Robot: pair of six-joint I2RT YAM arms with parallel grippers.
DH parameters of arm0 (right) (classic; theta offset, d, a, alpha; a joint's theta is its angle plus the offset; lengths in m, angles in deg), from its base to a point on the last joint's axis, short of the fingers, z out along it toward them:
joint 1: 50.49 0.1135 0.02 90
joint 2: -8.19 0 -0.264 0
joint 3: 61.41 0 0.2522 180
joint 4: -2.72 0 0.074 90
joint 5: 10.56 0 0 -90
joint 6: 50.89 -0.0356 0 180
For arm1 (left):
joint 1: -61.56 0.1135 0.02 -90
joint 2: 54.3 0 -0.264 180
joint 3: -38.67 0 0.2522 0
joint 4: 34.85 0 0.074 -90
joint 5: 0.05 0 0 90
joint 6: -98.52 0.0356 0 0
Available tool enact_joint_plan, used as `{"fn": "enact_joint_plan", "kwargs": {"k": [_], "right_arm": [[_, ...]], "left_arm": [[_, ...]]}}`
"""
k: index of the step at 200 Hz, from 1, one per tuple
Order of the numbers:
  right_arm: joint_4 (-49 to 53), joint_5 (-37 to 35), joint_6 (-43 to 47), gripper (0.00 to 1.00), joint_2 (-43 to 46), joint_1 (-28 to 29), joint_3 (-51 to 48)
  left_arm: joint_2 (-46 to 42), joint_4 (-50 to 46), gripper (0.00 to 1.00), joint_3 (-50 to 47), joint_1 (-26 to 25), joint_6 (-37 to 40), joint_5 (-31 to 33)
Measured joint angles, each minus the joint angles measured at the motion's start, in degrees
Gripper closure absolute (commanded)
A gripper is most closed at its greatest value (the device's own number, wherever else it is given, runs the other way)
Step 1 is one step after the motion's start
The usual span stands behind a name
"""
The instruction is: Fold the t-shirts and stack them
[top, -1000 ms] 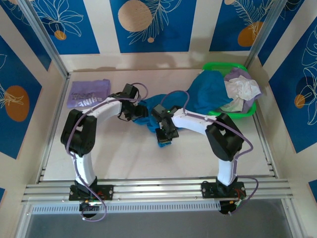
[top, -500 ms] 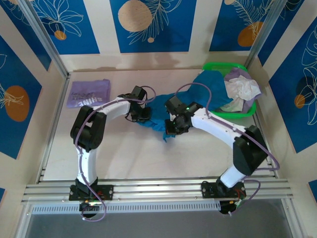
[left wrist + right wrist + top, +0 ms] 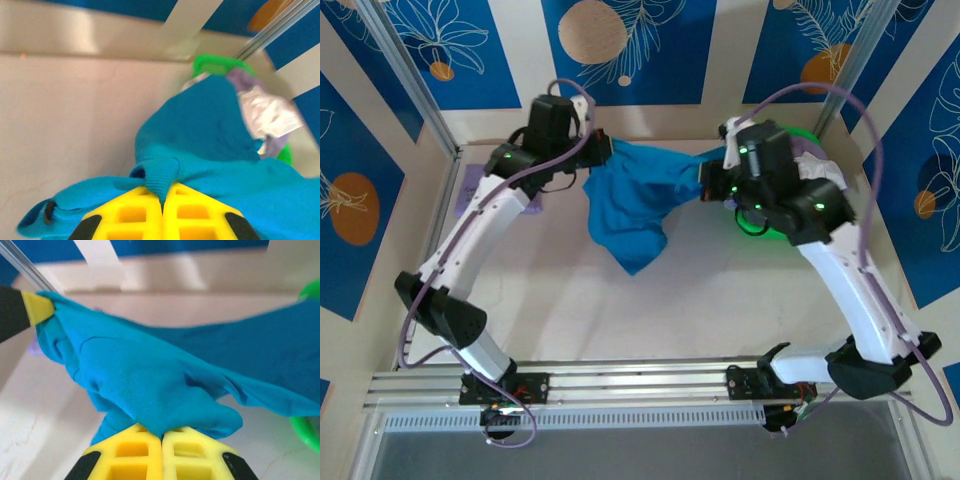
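Top external, left pincer (image 3: 604,153), right pincer (image 3: 711,178) gripping stretched teal t-shirt (image 3: 635,202)

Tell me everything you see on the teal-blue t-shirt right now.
The teal-blue t-shirt is plain soft knit with no print visible. It hangs stretched between the left gripper and the right gripper, each with jaws shut on bunched cloth; the left pinches a ribbed edge. Its middle sags to a point over the table; whether that tip touches is unclear.
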Motion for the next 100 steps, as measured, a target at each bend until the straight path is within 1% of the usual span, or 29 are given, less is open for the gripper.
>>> {"fn": "enact_joint_plan", "kwargs": {"k": [18,34,54,66,75,89,100], "right_arm": [[0.00,-1.99,3.61,1.00,-0.02,1.22,8.96],[-0.81,-3.13,6.32,1.00,0.07,3.54,14.14],[-0.98,-5.40,10.25,1.00,-0.96,9.18,20.74],[-1.11,-6.25,11.85,1.00,-2.23,11.91,23.30],[-1.14,-6.58,12.33,1.00,-3.10,12.90,24.15],[-0.94,-7.19,12.46,1.00,-4.74,13.57,24.46],[-0.66,-7.43,12.13,1.00,-6.16,13.73,24.09]], "left_arm": [[-0.33,-1.53,1.00,6.49,-0.22,-0.68,-0.92],[-0.63,-2.47,1.00,10.34,-0.44,-0.83,-1.49],[-2.01,-4.63,1.00,12.55,-0.72,-0.79,-1.70],[-3.58,-6.40,1.00,12.74,-0.70,-0.61,-1.42],[-4.55,-7.67,1.00,12.74,-0.70,-0.50,-0.92],[-5.99,-9.53,1.00,12.31,-0.44,0.09,-0.13],[-7.65,-10.47,1.00,10.12,0.20,0.50,0.46]]}}
